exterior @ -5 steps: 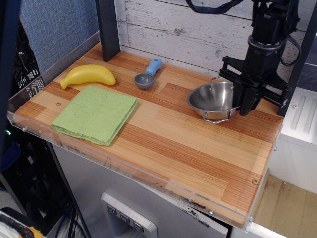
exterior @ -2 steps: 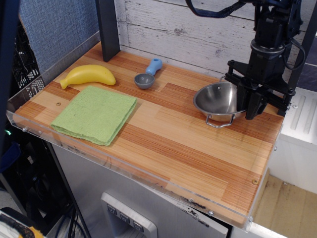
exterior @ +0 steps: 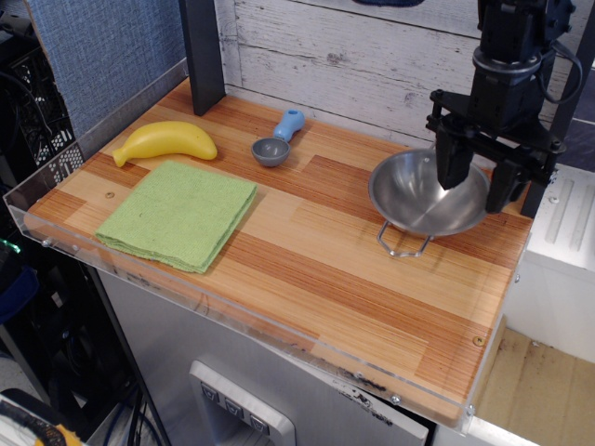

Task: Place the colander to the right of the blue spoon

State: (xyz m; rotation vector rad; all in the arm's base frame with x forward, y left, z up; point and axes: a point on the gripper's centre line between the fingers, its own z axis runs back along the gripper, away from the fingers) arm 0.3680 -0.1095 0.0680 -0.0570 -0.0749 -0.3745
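Note:
The colander (exterior: 423, 195) is a shiny steel bowl at the right of the wooden table, resting on the tabletop. One wire handle (exterior: 402, 243) hangs low at the front near the tabletop. My gripper (exterior: 476, 181) is open at its right rim, one finger inside the bowl and the other outside. The blue spoon (exterior: 277, 139) lies just left of centre near the back, light-blue handle pointing towards the wall and grey bowl towards the front.
A yellow banana (exterior: 167, 141) lies at the back left. A folded green cloth (exterior: 178, 214) lies in front of it. A dark post (exterior: 203, 51) stands at the back left corner. A plank wall runs behind the table (exterior: 353, 288).
My gripper has risen and shifted slightly right. The colander has been let go and rests on the table.

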